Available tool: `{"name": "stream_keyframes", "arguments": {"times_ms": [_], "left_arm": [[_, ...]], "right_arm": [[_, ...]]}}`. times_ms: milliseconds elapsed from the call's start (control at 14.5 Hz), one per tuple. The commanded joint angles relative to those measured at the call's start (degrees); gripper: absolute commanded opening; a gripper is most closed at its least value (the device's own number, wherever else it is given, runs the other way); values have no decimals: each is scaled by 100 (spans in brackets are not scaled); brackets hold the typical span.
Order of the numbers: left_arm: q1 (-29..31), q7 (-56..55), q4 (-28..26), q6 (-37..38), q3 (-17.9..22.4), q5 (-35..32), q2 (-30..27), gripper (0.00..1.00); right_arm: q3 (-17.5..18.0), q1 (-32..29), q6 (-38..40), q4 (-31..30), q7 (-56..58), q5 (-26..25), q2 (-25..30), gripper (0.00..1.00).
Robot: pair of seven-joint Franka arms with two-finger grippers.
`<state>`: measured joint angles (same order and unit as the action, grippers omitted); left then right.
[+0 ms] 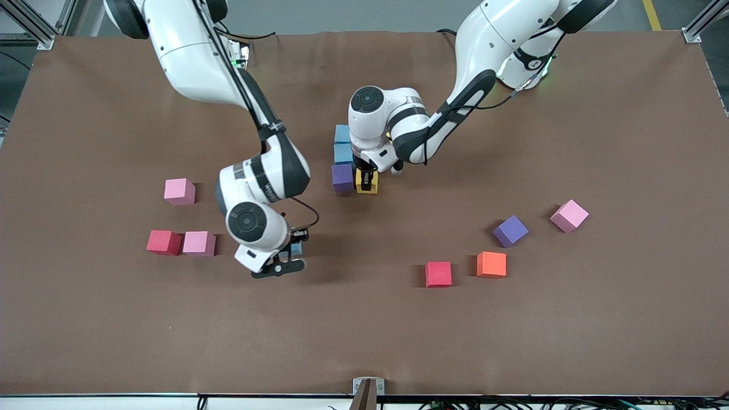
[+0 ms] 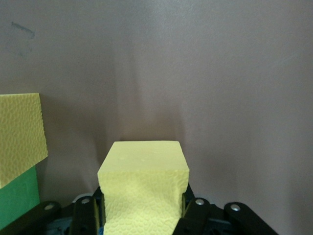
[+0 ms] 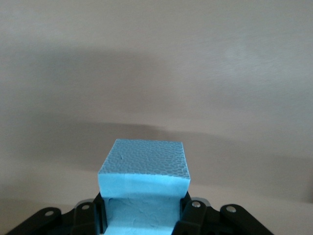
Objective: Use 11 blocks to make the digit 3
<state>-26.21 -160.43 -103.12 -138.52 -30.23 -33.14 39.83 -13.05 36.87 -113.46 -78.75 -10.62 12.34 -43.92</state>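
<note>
Setting the yellow block [image 1: 367,181] squarely beside the purple block [image 1: 342,177] needs care; left gripper [image 1: 367,183] clamps it there, right gripper [image 1: 291,255] clamps a blue block [image 3: 143,183] above the bench [image 1: 364,330].

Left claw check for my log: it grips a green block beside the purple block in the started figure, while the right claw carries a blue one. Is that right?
Not quite. The left claw grips a yellow block, not a green one, as the left wrist view shows. It is beside the purple block, and the right claw does carry a blue block.
</note>
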Motion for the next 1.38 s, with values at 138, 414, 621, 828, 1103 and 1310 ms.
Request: {"name": "stream_keyframes", "arguments": {"times_ms": [138,414,621,828,1103,1310], "left_arm": [[-138,-1491,38,-44,0,-334,33,32],[-138,-1682,38,-44,9,-281,51,33],[-138,-1895,47,-44,0,-290,69,34],[-138,-2009,47,-44,0,-299,77,35],[-147,-2009,73,-44,0,-299,86,38],[-147,-2009,82,-44,0,-299,86,51]], "right_arm": [[-39,154,-158,-185,-62,110,-11,28],[-39,66,-343,-255,-63,119,-73,30],[-39,83,-343,-255,-54,128,-73,30],[-39,75,-343,-246,-54,128,-73,30],[-39,75,-343,-246,-54,119,-73,30],[-39,75,-343,-246,-54,119,-64,30]]}}
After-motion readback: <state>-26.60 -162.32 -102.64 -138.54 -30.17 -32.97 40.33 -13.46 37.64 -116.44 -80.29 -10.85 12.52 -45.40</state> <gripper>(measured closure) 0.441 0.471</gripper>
